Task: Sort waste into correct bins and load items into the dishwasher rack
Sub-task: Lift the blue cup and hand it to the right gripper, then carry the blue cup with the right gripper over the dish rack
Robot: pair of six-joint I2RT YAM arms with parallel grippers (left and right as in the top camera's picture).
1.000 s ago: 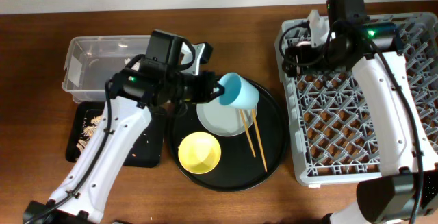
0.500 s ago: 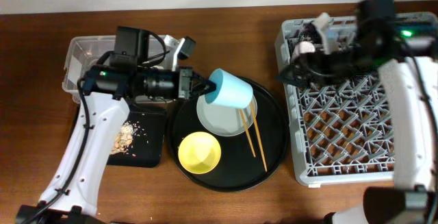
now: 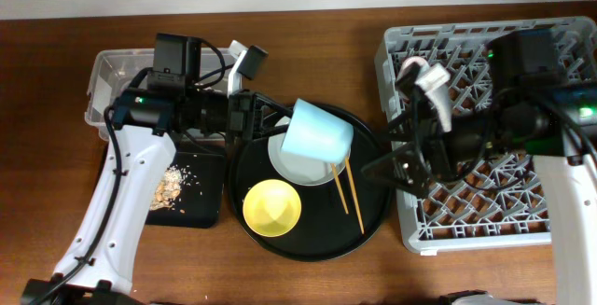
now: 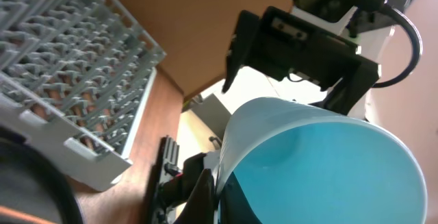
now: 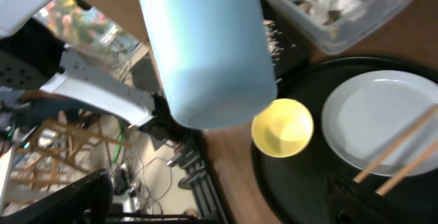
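jaws of the left gripper (image 3: 278, 126) are clamped on the rim of the small light-blue cup (image 3: 317, 130), which is held on its side in the air above the pale round plate (image 3: 297, 167). wooden chopsticks (image 3: 343, 184) are laid over the plate's edge on the round black tray (image 3: 373, 226), near the yellow bowl (image 3: 271, 207). the right gripper (image 3: 384, 159) is spread wide and empty at the left edge of the grey dishwasher rack (image 3: 476, 223). shredded food scraps (image 3: 170, 188) are seen in the shallow black tray (image 3: 201, 214), and a crumpled white napkin (image 5: 339, 1) in the clear tub (image 3: 117, 76).

Robotics lab: 2 arms (image 3: 112, 202), wood table (image 3: 326, 34), floor cables (image 5: 147, 175).
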